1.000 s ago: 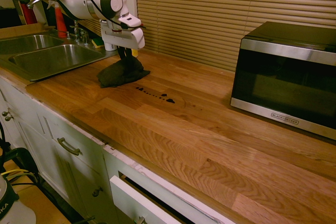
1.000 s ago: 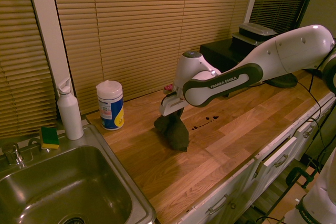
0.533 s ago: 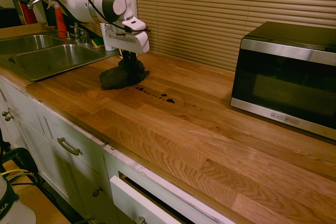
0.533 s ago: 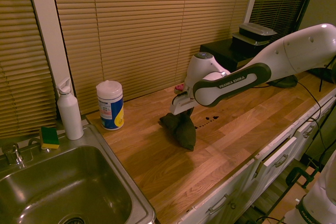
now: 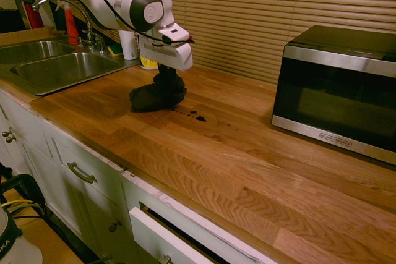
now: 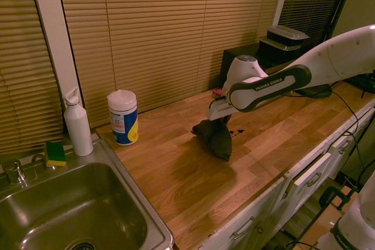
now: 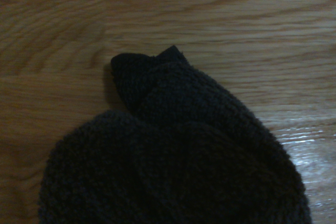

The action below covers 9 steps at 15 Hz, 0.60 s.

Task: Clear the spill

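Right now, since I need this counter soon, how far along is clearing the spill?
Partly done at most. In hand: the gripper is shut on the dark cloth, which rests on the counter at one end of the spill. Left: dark drops beyond the cloth. What lies under it can't be seen.

The white arm [image 6: 337, 57] has dark panels marked "FRANKA EMIKA".

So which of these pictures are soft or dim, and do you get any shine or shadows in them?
Wrist view: dim and soft, the dark cloth nearly black, a white glare on the wood at the right edge. First exterior view: warm light, sharper, the cloth's folds lost in darkness. Second exterior view: a soft shadow on the countertop, dull highlights in the sink.
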{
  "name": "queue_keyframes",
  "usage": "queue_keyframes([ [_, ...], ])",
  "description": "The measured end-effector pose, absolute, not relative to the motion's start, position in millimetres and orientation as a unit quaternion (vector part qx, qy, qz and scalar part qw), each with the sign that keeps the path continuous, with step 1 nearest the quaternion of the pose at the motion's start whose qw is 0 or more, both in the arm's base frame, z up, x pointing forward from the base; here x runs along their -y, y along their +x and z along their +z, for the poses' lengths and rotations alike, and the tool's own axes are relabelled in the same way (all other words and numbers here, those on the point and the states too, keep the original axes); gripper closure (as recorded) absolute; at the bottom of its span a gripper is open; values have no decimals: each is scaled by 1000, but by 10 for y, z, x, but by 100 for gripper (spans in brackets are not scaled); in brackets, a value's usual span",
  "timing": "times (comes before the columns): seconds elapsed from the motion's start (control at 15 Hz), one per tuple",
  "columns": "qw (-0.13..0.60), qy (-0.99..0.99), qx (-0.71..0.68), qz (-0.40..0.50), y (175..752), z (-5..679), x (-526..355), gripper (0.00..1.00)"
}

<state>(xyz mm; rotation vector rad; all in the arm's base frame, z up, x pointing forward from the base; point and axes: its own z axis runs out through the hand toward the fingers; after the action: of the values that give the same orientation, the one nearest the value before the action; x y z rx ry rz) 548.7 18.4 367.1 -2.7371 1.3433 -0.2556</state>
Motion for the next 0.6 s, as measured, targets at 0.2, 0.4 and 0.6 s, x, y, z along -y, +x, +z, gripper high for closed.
queue_keyframes([
  [0.2,45,-886,-454,-80,5489,3664,81,100],
  [0.4,44,-876,-473,-80,5476,3654,397,100],
  [0.6,46,-866,-492,-79,5439,3649,752,100],
])
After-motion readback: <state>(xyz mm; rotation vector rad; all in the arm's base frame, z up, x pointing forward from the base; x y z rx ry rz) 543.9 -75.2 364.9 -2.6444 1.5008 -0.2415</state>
